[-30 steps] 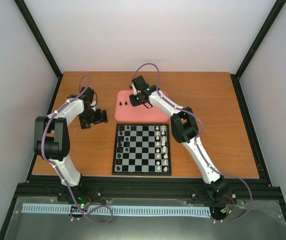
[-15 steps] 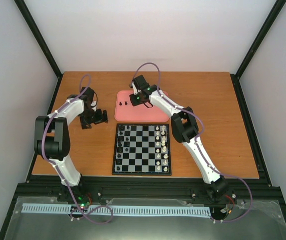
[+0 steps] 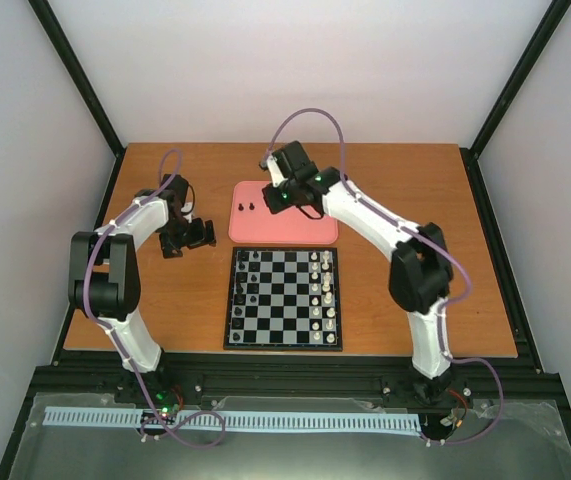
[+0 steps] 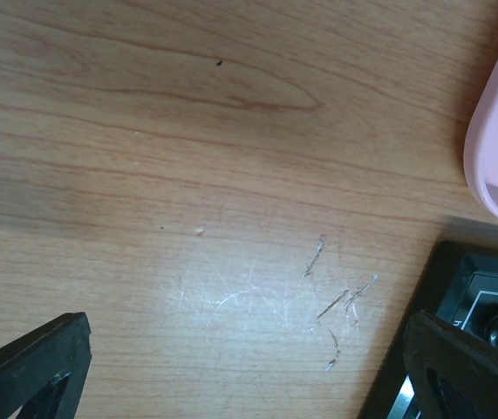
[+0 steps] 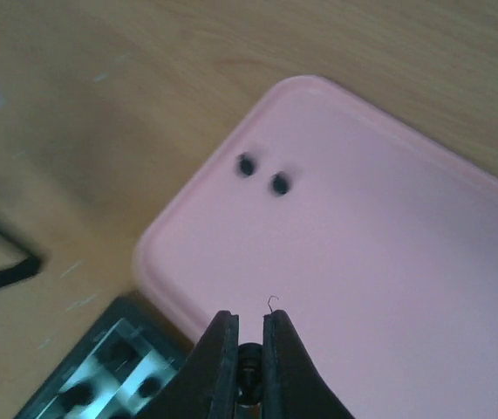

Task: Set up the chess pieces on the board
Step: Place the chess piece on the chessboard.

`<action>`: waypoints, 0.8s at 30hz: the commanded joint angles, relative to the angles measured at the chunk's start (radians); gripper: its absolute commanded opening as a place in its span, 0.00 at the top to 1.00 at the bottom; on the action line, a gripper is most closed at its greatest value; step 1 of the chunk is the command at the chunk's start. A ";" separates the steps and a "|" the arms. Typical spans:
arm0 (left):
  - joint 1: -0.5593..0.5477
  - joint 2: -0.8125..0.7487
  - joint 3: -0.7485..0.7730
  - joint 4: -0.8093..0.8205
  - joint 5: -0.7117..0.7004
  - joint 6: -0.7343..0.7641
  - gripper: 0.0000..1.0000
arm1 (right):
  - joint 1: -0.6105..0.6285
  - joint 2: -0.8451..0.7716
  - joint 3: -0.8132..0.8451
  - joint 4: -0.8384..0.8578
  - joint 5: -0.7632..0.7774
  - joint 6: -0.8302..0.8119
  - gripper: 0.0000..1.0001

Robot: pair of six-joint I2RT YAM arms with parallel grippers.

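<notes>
Elbow swung out rightward, the right fingers are clenching a black piece above the tray; the board is lying at lower left, nearer them. Left fingers are hanging released.

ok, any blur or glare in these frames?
Right wrist: soft overall, the two black pieces on the pink tray smeared, the board corner blurred, only the two pincers sharp. Left wrist: crisp wood grain, a pale glare patch on the table. Top external: even light, no glare.
</notes>
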 commanded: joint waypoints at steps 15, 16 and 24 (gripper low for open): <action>0.003 -0.046 -0.003 0.025 -0.026 0.017 0.00 | 0.457 -0.452 -0.724 0.193 0.094 0.167 0.97; 0.002 -0.048 0.000 0.025 -0.027 0.018 0.00 | 0.470 -0.453 -0.730 0.196 0.094 0.165 0.97; 0.002 -0.063 0.003 0.022 -0.041 0.020 0.00 | 0.496 -0.413 -0.755 0.258 0.062 0.150 0.97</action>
